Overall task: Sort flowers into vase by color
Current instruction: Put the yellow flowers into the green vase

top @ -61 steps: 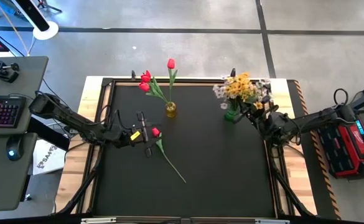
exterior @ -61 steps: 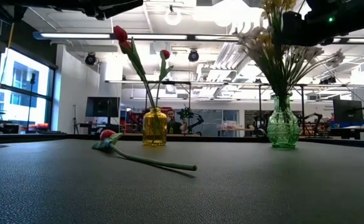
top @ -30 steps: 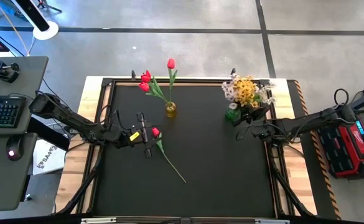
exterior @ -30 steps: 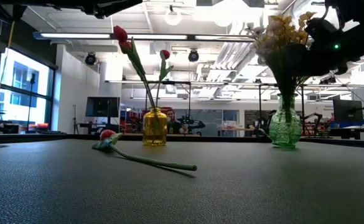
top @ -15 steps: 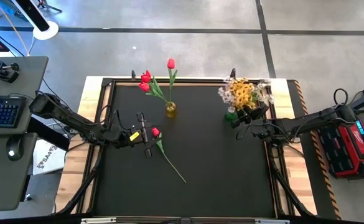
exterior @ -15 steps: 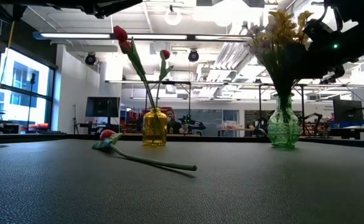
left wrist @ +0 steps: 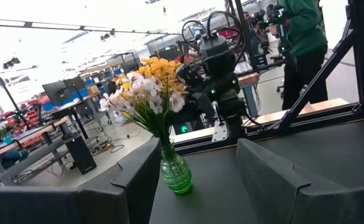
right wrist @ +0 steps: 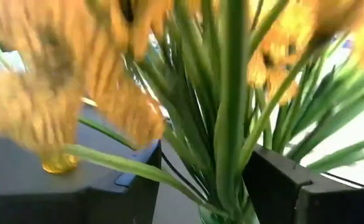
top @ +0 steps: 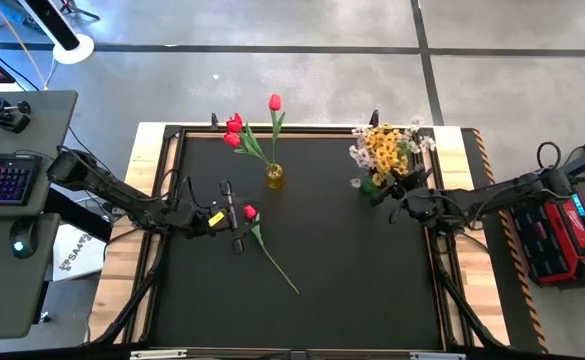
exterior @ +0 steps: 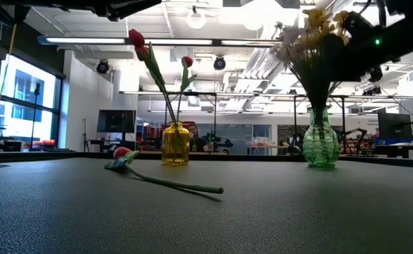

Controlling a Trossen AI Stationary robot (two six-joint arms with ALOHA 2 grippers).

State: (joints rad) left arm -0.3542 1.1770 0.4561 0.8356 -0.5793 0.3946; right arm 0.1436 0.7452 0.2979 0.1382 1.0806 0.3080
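A red tulip [top: 250, 212] lies flat on the black mat, its stem [exterior: 178, 185] running toward the near right. My left gripper [top: 239, 215] hangs open well above the tulip's bud and touches nothing. More red tulips [top: 234, 128] stand in the yellow vase [exterior: 176, 144]. The green vase [exterior: 320, 147] holds a bunch of yellow and white flowers [top: 387, 150]. My right gripper [right wrist: 200, 180] is open at that bunch. Its fingers stand on either side of the green stems [right wrist: 231, 124], just above the vase's neck.
The mat's near half [top: 352, 290] lies bare apart from the tulip's stem. A wooden frame [top: 457, 250] edges the table. A desk with a keyboard [top: 2, 180] stands at the left and a red box [top: 572, 225] at the right. A person [left wrist: 303, 37] stands beyond the table.
The yellow and white bunch in the green vase leaned toward the table's right a second ago; it now stands more upright, its stems still in the neck. My right gripper has risen a little beside it. The left arm and the lying tulip have kept still.
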